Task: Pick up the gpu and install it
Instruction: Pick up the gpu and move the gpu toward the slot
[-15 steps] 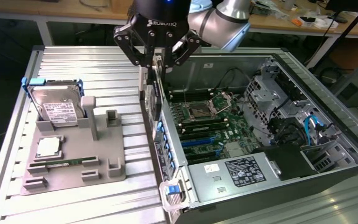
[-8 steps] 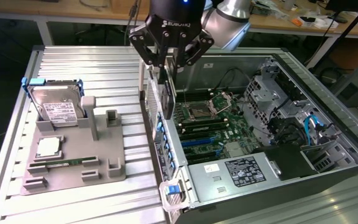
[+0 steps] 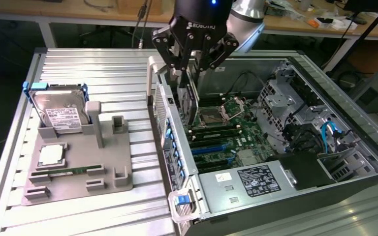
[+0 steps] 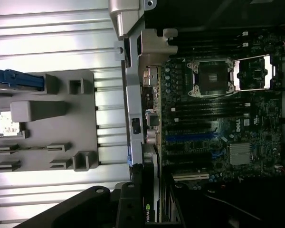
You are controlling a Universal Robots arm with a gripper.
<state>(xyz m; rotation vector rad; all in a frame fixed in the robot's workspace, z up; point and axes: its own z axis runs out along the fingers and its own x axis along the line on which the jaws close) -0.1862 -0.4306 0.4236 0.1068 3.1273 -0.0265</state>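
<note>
gpu [image 3: 190,101] hangs on edge over the motherboard [image 3: 241,123] in the open case [image 3: 307,209], near its wall on the exterior view's left | tool [image 3: 190,73] clamped on card's top | advice: hold it plumb, bracket toward that wall, align over blue slot [image 3: 210,145], descend straight, avoid tilt
</note>
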